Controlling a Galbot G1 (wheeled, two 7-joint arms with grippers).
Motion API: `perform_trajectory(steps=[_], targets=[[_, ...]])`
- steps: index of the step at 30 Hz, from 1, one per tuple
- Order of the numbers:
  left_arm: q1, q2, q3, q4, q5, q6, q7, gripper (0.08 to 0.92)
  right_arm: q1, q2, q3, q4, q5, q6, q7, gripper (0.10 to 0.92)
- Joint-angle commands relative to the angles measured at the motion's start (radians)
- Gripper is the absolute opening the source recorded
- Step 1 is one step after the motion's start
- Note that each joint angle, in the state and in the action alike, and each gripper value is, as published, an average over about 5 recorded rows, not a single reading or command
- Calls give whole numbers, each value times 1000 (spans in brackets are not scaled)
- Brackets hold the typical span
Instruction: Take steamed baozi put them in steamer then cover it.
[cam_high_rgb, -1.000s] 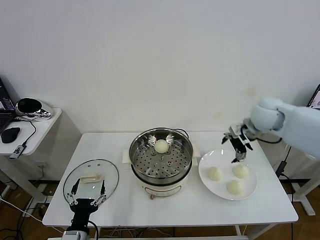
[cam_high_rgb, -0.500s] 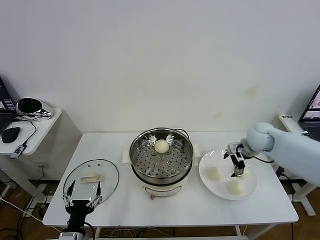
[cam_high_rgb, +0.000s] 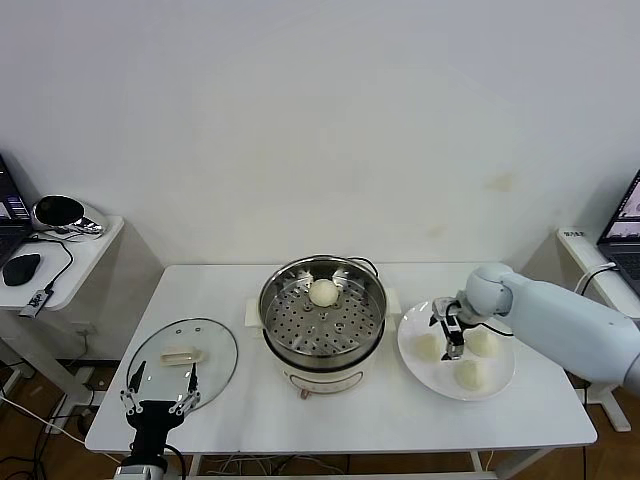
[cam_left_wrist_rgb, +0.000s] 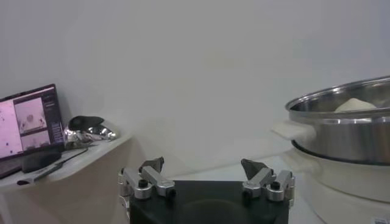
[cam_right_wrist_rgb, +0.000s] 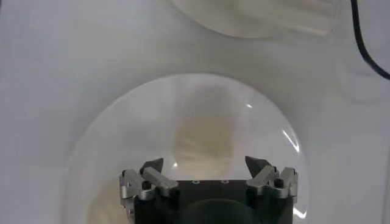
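Broadly, we take the steamer (cam_high_rgb: 322, 318) at the table's middle for the heavy, rigid piece: a polished steel pot on a white base that we need not lift, with one bun (cam_high_rgb: 322, 292) already on the far part of its perforated tray. Next in size, the cover (cam_high_rgb: 183, 362) lies flat at the near left; we judge its glass fragile and slick, so the cream handle (cam_high_rgb: 181, 355) at its centre looks like the only safe place to take hold. Our left gripper (cam_high_rgb: 158, 390) waits just near of it, fingers spread and holding nothing. On the right, the white plate (cam_high_rgb: 456, 384) carries three more steamed baozi (cam_high_rgb: 470, 373). These we expect to be light, soft and easily dented, with smooth skins, so a gentle pinch across the widest part of the sides should serve better than pressure on the crown. Our right gripper (cam_high_rgb: 448, 328) hangs low over the plate, jaws wide and empty, just above the left bun (cam_high_rgb: 428, 347), which shows in the wrist view ahead of the spread fingers (cam_right_wrist_rgb: 152, 165).
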Motion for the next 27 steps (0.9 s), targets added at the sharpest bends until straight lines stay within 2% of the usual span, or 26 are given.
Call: perform_trajectory(steps=[1, 5, 14, 19, 27], targets=[[0, 0, -1, 1, 0, -1, 0, 823, -35, 45, 28, -48, -21, 1, 1, 819], [1, -1, -1, 0, 1, -1, 0, 823, -39, 46, 29, -50, -24, 1, -6, 784], [2, -4, 0, -2, 3, -1, -1, 823, -29, 40, 35, -45, -30, 6, -22, 631], [3, -4, -1, -6, 4, -1, -1, 823, 67, -15, -8, 19, 9, -2, -47, 607], [2, 1, 3, -15, 2, 1, 0, 823, 413, -183, -213, 223, 208, -63, -85, 616]])
